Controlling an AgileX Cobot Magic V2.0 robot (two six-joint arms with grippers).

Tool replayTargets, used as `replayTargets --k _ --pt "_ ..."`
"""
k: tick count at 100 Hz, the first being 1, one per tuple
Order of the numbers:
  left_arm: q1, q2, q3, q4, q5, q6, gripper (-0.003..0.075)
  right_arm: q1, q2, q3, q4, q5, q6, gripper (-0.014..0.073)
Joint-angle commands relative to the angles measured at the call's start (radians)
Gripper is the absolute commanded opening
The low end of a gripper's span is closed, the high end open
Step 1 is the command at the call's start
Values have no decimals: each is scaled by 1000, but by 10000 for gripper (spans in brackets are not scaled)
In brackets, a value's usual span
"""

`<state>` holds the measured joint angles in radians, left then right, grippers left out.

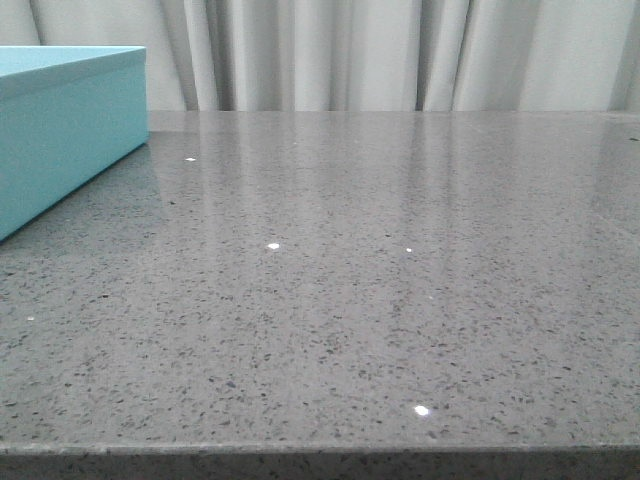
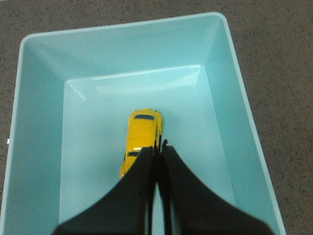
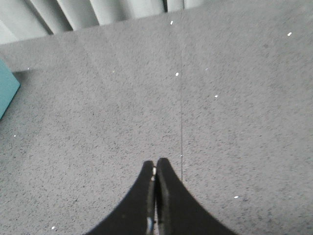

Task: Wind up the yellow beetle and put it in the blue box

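Note:
The yellow beetle [image 2: 142, 133] lies on the floor of the blue box [image 2: 41, 98], seen in the left wrist view. Its rear end is hidden behind my left gripper [image 2: 157, 149]. That gripper is shut and hangs above the box, with its jaws pressed together and nothing between them. The blue box also shows at the far left of the front view [image 1: 60, 130], where the beetle is hidden by its wall. My right gripper [image 3: 155, 164] is shut and empty above bare grey table. Neither gripper shows in the front view.
The grey speckled table [image 1: 350, 300] stretches right of the box to its front edge. White curtains [image 1: 400, 50] hang behind the table. A corner of the blue box [image 3: 7, 88] shows at the edge of the right wrist view.

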<state>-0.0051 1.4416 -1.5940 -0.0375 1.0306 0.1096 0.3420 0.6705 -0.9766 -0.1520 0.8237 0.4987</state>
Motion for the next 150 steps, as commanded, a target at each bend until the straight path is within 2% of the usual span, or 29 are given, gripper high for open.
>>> replayTargets --k 1,25,46,70,106,125,150 --pt "-2 -115 114 -17 -128 17 -20 1 -27 -22 -47 -57 -11 -67" --pt "-2 -424 558 -61 -480 17 -20 1 -91 -6 -144 -68 -11 -67" --pt "-2 -649 831 -91 -650 17 -20 1 -176 102 -166 -187 -11 -67" --pt "-2 -882 1034 -89 -718 17 -20 1 -334 270 -179 -271 -11 -67" --pt "-2 -1152 1247 -99 -725 17 -20 1 -576 497 -225 -275 -11 -67" --pt "-2 -1248 1296 -99 -729 17 -20 0 -646 527 -249 -267 -10 -67" --pt "-2 -1252 1296 -101 -729 17 -20 0 -647 527 -249 -266 -10 -67"
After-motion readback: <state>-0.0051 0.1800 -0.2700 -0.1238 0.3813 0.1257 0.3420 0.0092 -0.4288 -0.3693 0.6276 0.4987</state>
